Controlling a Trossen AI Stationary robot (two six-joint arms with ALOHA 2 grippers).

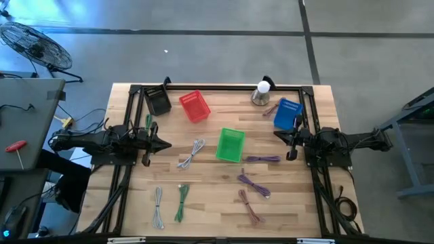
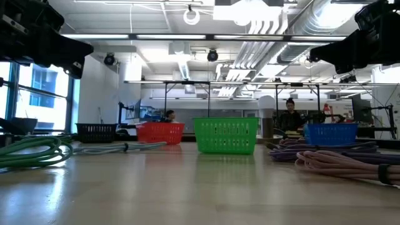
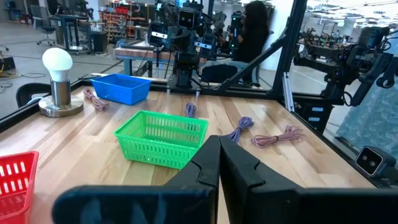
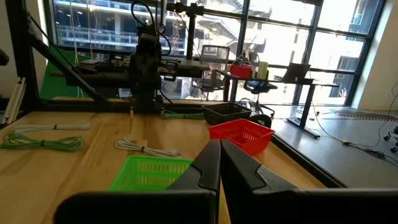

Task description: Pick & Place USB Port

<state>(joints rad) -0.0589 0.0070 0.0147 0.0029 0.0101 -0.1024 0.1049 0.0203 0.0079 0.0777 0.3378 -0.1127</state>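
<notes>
On the counter (image 1: pixel 217 186), USB cables lay loose: gray cable (image 1: pixel 192 153) at centre, purple cable (image 1: pixel 262 159) toward 3 o'clock of the green basket (image 1: pixel 230 145). Left pincer (image 1: pixel 165 143) at 9 o'clock, right pincer (image 1: pixel 279 133) at 3 o'clock, both clamped together, empty.
</notes>
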